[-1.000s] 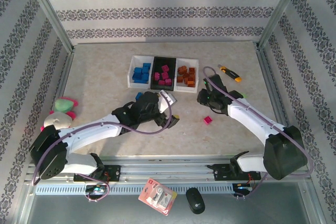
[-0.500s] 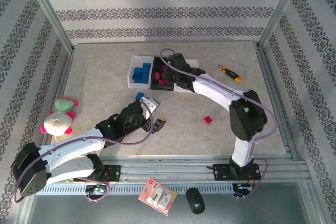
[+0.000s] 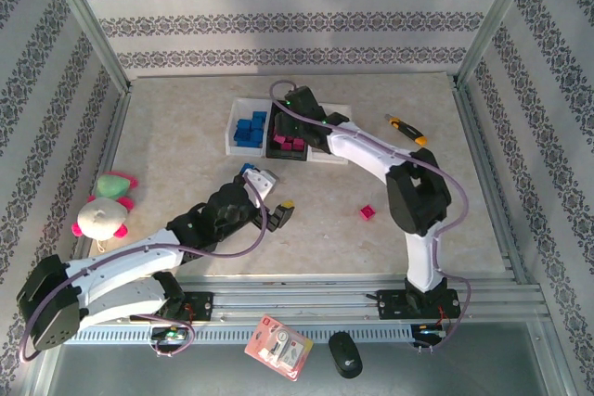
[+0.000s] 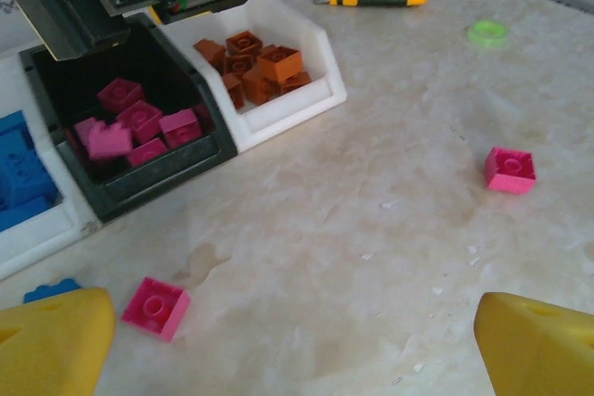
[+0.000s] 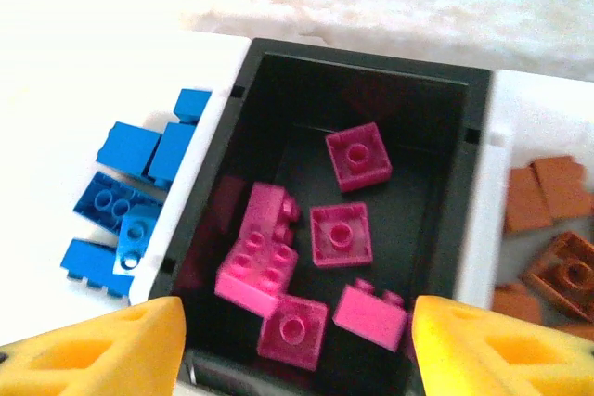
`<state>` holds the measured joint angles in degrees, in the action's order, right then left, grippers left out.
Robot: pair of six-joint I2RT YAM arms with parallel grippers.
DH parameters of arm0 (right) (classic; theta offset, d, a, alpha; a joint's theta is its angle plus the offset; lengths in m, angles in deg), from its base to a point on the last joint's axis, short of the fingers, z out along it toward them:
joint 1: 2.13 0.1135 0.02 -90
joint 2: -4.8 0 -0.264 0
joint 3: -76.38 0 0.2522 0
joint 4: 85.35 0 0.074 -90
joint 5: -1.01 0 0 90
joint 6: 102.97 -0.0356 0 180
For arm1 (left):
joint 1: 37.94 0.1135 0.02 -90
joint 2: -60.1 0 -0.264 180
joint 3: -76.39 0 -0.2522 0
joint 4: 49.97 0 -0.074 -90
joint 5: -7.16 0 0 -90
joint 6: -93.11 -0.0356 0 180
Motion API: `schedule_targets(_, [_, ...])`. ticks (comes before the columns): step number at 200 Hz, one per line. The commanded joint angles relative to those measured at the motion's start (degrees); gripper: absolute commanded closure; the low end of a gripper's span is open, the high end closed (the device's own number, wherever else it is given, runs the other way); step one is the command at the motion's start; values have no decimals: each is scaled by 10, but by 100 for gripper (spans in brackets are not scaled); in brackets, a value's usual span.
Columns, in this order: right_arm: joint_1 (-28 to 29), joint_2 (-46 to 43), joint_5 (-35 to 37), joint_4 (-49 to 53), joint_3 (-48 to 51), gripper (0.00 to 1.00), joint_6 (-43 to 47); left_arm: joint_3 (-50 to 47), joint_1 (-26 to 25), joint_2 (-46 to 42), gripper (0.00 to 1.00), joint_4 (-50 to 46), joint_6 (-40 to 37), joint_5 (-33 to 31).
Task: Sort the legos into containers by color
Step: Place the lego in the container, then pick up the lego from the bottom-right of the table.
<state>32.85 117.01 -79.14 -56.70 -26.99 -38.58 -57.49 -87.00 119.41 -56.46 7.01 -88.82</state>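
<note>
Three trays stand in a row: a white tray (image 5: 56,90) holding blue legos (image 5: 130,150), a black tray (image 5: 367,67) holding several magenta legos (image 5: 341,234), and a white tray (image 4: 306,104) holding orange-brown legos (image 4: 264,67). My right gripper (image 5: 297,345) hangs open over the black tray (image 3: 283,157), nothing between its yellow fingers (image 5: 102,350). My left gripper (image 4: 297,340) is open over bare table. A magenta lego (image 4: 156,306) and a blue lego (image 4: 51,289) lie by its left finger (image 4: 51,345). Another magenta lego (image 3: 367,212) lies to the right.
A yellow-and-black utility knife (image 3: 406,129) lies right of the trays, with a small green ring (image 4: 487,32) near it. A pink-and-green plush toy (image 3: 104,210) sits at the left edge. A red-and-white packet (image 3: 278,345) lies beyond the near rail.
My right arm swung from the table's right side up over the black tray. My left gripper shifted a little to the left.
</note>
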Motion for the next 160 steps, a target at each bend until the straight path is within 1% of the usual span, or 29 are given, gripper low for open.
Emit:
schedule_targets(1, [-9,-95,31,-2,66,33,-19,1,-2,20,1,62,-13,41])
schedule_targets(26, [-15,-193,57,5,180,33,-61,17,-2,44,1,81,-45,93])
schedule_targets(43, [-16,-256,88,40,251,33,-104,24,-2,60,1,100,-68,135])
schedule_targets(63, [-18,-327,112,104,325,33,-192,34,-2,79,1,111,-90,179])
schedule_targets(81, [-19,-375,114,154,387,33,-273,43,-2,96,1,119,-103,216])
schedule_targets(94, [-19,-403,108,166,429,33,-314,52,-2,106,0,112,-109,242])
schedule_targets(121, [-22,-429,82,146,501,31,-371,65,-2,126,1,105,-118,288])
schedule_targets(146, [-25,-414,56,130,528,31,-407,73,-2,137,1,99,-123,313])
schedule_targets(160, [-25,-402,46,114,535,32,-412,72,-2,138,1,97,-126,317])
